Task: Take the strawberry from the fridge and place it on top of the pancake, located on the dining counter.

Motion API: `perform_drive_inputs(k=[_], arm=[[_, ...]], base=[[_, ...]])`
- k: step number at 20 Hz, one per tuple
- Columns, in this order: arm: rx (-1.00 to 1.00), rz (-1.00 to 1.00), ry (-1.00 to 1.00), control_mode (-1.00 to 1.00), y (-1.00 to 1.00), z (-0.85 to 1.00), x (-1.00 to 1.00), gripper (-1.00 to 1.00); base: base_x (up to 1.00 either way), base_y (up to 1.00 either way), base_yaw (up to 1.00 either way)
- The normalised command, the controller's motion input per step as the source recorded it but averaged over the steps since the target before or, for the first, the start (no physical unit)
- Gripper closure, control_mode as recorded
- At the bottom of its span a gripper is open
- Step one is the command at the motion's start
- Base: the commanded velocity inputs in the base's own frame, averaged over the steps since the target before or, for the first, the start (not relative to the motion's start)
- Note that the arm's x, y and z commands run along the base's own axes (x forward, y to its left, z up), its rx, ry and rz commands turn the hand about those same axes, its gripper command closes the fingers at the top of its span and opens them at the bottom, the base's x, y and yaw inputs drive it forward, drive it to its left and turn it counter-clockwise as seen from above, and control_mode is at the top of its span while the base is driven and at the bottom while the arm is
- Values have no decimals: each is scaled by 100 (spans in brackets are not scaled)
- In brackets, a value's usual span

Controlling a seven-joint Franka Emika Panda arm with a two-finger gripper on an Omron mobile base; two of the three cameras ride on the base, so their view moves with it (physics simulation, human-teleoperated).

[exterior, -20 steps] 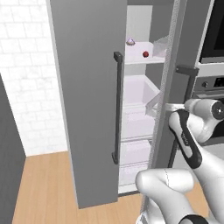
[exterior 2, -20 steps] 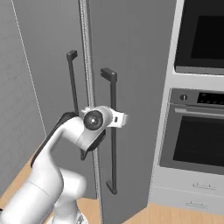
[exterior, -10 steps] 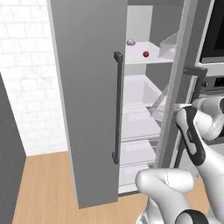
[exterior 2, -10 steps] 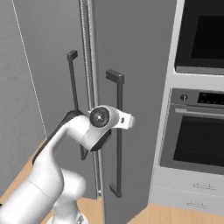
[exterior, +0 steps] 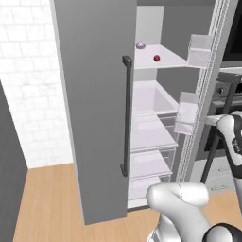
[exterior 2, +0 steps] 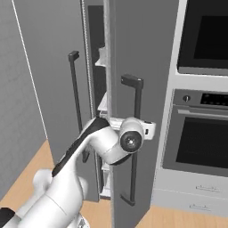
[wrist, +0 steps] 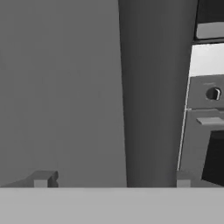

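Note:
The fridge [exterior: 94, 94] stands with its left door closed and its right door [exterior 2: 147, 67] partly open. On the upper white shelf lies the tiny dark-red strawberry [exterior: 156, 58]. My gripper [wrist: 113, 180] is open, its fingertips [wrist: 43, 179] spread wide before the right door's grey face. The white hand [exterior 2: 149, 128] sits level with the dark bar handle [exterior 2: 135, 142], just beside it. I cannot tell whether the fingers touch the handle. The pancake and the dining counter are out of view.
A small pale purple object [exterior: 140, 45] sits behind the strawberry. Clear door bins [exterior: 198, 48] hang inside the right door. A steel wall oven [exterior 2: 202, 133] stands right of the fridge. White brick wall [exterior: 28, 85] and wooden floor [exterior: 47, 203] lie to the left.
The right fridge door has swung further open, its handle moving right with my hand beside it. The strawberry has stayed on its shelf.

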Motion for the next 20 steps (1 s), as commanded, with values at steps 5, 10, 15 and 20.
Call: perform_drive_inputs(k=[5,10,15,20], arm=[[0,42,-3,-100,-18,-25,87,-100],[-2,24,5,-100,3,-29,90,-100],[-26,5,7,-100,88,-34,46,-100],[-19,11,-1,-100,48,-8,1,-100]], base=[[0,0,0],[0,0,0],[0,0,0],[0,0,0]])
